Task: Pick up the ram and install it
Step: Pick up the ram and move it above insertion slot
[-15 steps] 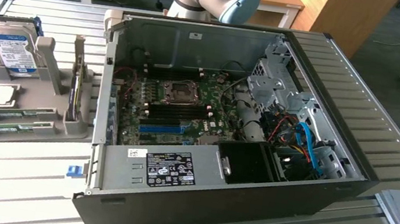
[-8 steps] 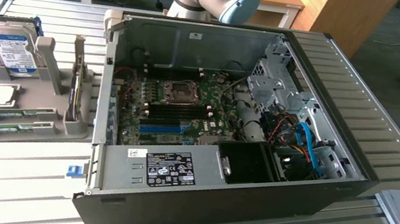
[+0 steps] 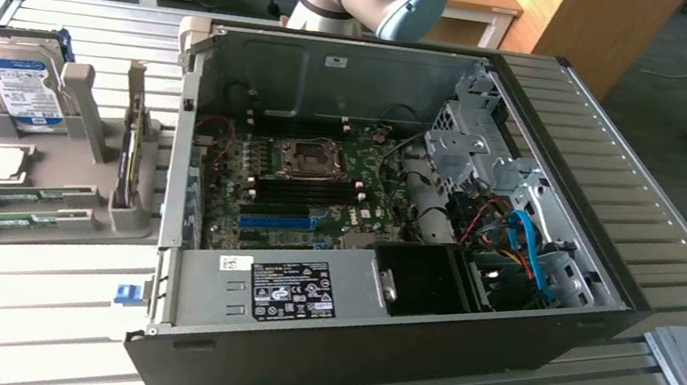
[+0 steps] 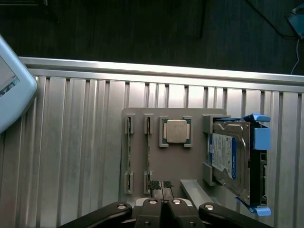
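The claw (image 4: pixel 161 186) hangs over one edge of the grey holder tray (image 4: pixel 183 166), its fingertips (image 4: pixel 154 184) pressed together with nothing between them. Just beyond them lies the ram (image 4: pixel 148 152), a thin green stick set on edge between end brackets. It is the stick closer to the middle of the tray, and a second stick (image 4: pixel 128 152) lies parallel to it along the tray's outer edge. To take the ram cleanly, I judge that the jaws must open wider than the stick's thickness while high above it. They should then be centred over its mid-length, so the pads meet its flat faces and not its chips or the neighbouring stick. The lift should be straight up, so the brackets do not catch the ends. Past the sticks sits a processor (image 4: pixel 175 131) in the middle of the tray, and beyond it a hard drive (image 4: pixel 232 159) leans at the opposite edge. In the exterior view an expansion card (image 3: pixel 127 157) stands upright on the tray's side facing the open computer case (image 3: pixel 336 343), and all rest on the slatted worktop (image 3: pixel 31 310). The count is two ram sticks, one processor, one hard drive, one card, one tray and one case.
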Robot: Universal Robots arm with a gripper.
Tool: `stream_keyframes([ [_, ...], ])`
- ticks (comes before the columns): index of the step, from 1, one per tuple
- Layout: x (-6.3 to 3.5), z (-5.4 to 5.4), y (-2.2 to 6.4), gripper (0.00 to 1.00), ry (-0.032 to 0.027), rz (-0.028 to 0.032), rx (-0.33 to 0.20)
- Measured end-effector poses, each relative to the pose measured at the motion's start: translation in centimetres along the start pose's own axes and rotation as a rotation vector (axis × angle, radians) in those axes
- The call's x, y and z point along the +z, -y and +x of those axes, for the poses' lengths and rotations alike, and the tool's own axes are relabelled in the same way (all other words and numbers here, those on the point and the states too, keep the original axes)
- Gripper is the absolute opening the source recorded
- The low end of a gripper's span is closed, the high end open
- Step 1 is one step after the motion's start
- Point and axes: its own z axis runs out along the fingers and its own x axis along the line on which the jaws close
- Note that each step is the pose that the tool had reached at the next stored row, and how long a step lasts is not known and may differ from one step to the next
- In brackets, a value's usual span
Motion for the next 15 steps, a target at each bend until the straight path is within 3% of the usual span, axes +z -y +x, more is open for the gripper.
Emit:
stream_keyframes([
  [15,0.26,0.0,0.01,0.1,-0.0001,0.0003,0.0],
])
